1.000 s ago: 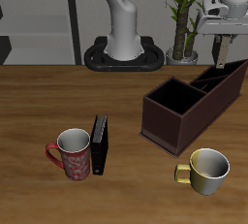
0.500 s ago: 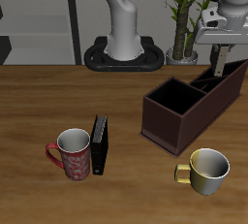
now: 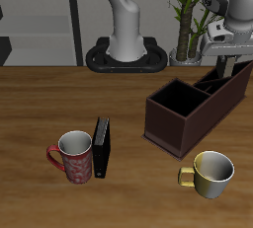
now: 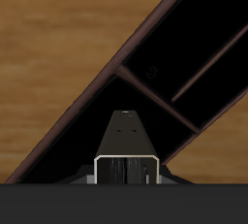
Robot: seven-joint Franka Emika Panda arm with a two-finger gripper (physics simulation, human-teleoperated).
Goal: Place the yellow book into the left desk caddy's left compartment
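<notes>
My gripper (image 3: 225,62) hangs over the far end of the left desk caddy (image 3: 186,123), a long dark brown box with inner dividers. It is shut on the yellow book (image 3: 224,71), which hangs upright below the fingers with its lower part below the caddy's rim. In the wrist view the book (image 4: 124,139) shows edge-on, dark brown with a pale outline, reaching into a narrow long section of the caddy (image 4: 97,84). The dividers and the other dark sections lie beyond it.
A red patterned mug (image 3: 75,156) stands near the front edge with a black book (image 3: 102,147) upright beside it. A pale yellow mug (image 3: 211,174) stands in front of the caddy. A potted plant (image 3: 188,15) and the robot base (image 3: 126,54) are at the back.
The gripper has come down with the book toward the caddy's far end, and the arm's wrist has turned. Nothing on the table has moved.
</notes>
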